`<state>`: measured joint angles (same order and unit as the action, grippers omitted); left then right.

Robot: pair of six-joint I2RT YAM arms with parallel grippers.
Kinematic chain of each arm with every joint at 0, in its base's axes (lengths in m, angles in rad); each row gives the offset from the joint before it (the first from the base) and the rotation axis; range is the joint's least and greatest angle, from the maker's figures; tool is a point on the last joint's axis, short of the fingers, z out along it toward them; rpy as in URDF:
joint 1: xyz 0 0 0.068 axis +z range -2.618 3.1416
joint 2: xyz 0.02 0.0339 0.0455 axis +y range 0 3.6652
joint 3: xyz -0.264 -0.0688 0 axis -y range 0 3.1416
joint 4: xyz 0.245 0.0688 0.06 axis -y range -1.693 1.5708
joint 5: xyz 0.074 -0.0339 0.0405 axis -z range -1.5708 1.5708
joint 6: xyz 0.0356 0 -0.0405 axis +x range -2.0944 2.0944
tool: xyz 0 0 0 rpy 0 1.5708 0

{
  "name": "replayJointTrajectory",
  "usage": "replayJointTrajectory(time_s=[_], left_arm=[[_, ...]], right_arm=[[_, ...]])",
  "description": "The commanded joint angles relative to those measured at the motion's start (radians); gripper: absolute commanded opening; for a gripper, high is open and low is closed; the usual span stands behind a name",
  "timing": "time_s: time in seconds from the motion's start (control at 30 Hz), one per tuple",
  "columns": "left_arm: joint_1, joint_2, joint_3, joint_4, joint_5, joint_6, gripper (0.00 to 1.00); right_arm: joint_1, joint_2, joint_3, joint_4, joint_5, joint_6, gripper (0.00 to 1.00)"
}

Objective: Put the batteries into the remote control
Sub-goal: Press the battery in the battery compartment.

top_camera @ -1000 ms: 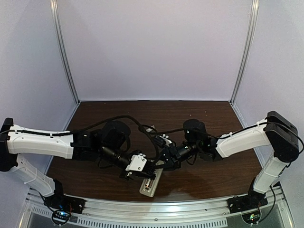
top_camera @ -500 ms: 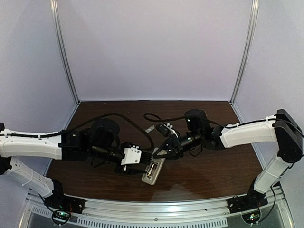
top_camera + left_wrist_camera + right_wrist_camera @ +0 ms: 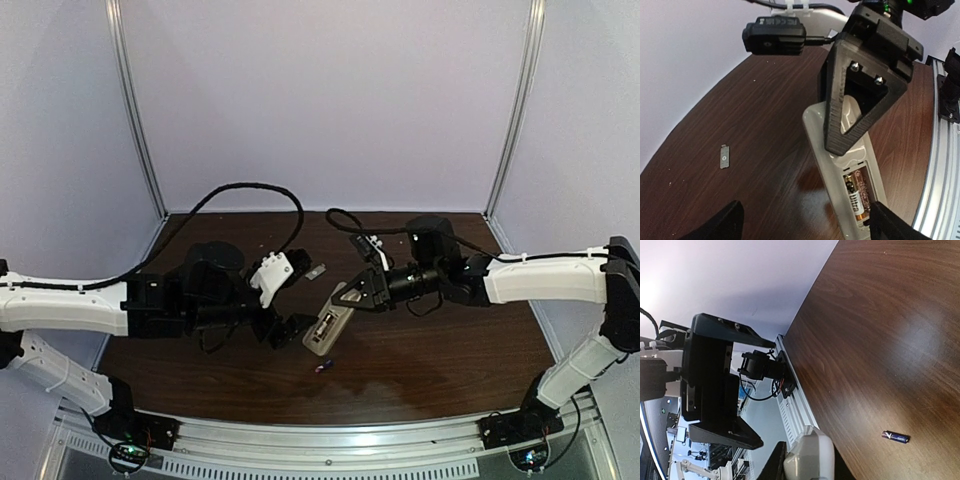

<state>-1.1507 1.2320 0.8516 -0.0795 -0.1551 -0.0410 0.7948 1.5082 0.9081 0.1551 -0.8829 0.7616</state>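
Remote control (image 3: 325, 330), open back upward, long axis diagonal, pinched by right end effector (image 3: 349, 297), left end effector (image 3: 805, 217) spread.

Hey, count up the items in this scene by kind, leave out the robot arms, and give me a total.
Remote control: 1
Batteries: 2, one seated battery in the open compartment, one blue-purple battery lying loose
Small grey flat piece: 1
Total: 4
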Motion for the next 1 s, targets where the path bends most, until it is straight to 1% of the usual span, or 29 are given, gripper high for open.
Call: replayJointTrajectory(time_s=[0.0, 0.1, 0.33, 0.47, 0.6, 0.67, 0.8, 0.97], left_arm=[[-0.004, 0.068, 0.041, 0.028, -0.04, -0.18, 0.85], [-0.004, 0.108, 0.057, 0.037, -0.026, -0.205, 0.76], [-0.003, 0.15, 0.081, 0.028, -0.036, -0.212, 0.61], [-0.004, 0.181, 0.108, 0.0, -0.046, -0.209, 0.57], [-0.004, 0.191, 0.112, 0.019, -0.002, -0.206, 0.58], [-0.004, 0.198, 0.115, 0.017, -0.012, -0.208, 0.58], [-0.002, 0.207, 0.117, 0.006, -0.032, -0.205, 0.51], [0.004, 0.226, 0.121, -0.016, -0.039, -0.2, 0.4]], right_arm=[[-0.006, -0.041, -0.015, 0.052, 0.126, 0.001, 0.0], [-0.006, -0.039, -0.017, 0.063, 0.126, 0.012, 0.0], [-0.006, -0.044, -0.033, 0.104, 0.095, 0.039, 0.0], [-0.005, -0.05, -0.037, 0.11, 0.084, 0.039, 0.0], [-0.006, -0.051, -0.037, 0.105, 0.091, 0.036, 0.0], [-0.006, -0.051, -0.037, 0.111, 0.089, 0.039, 0.0], [-0.006, -0.061, -0.036, 0.108, 0.087, 0.039, 0.0], [-0.006, -0.067, -0.035, 0.112, 0.08, 0.041, 0.0]])
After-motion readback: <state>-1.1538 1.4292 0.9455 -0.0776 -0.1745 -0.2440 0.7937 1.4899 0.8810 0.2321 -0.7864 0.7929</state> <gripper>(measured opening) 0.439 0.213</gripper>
